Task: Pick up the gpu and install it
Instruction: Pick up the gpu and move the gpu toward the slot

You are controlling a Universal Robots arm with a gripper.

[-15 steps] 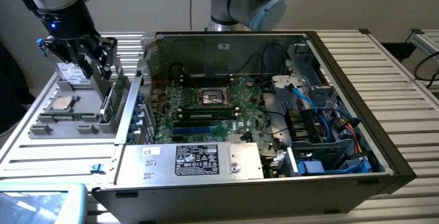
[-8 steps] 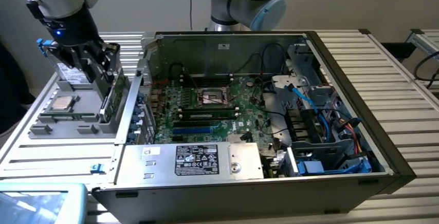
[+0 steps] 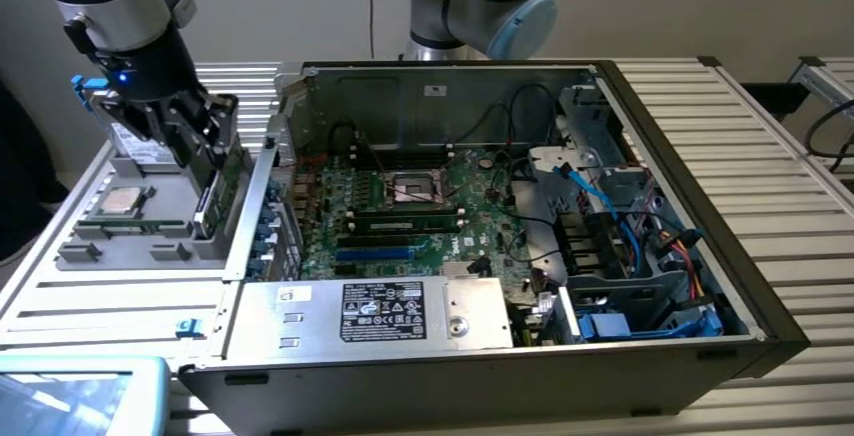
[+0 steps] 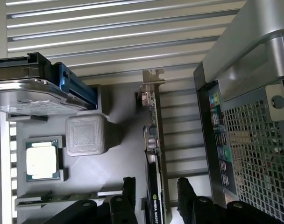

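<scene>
Just beside the open computer case (image 3: 534,286), the gpu (image 4: 154,140) stands on edge in a gray tray (image 3: 134,248), thin green board, silver bracket (image 4: 152,77) at one end. The gripper (image 4: 156,189) straddles it, jaws open, fingers (image 4: 129,191) clear of both faces. A CPU chip (image 4: 41,159) lies farther from the case.

The tabletop (image 3: 767,136) is ribbed bare metal with a dull sheen. The computer case (image 3: 400,86) is unpainted sheet metal inside and dark and matt outside; its rear panel (image 4: 259,154) is perforated metal. The power supply (image 3: 461,316) is satin grey metal with a paper label (image 3: 383,311). At the exterior view's left, the holder tray (image 4: 116,121) looks like matt grey plastic, finely textured. The gpu (image 4: 153,140) is a green board with a bright metal bracket (image 4: 152,77). The CPU (image 4: 41,159) has a brushed metal lid. The gripper (image 4: 156,182) is matt black.
</scene>
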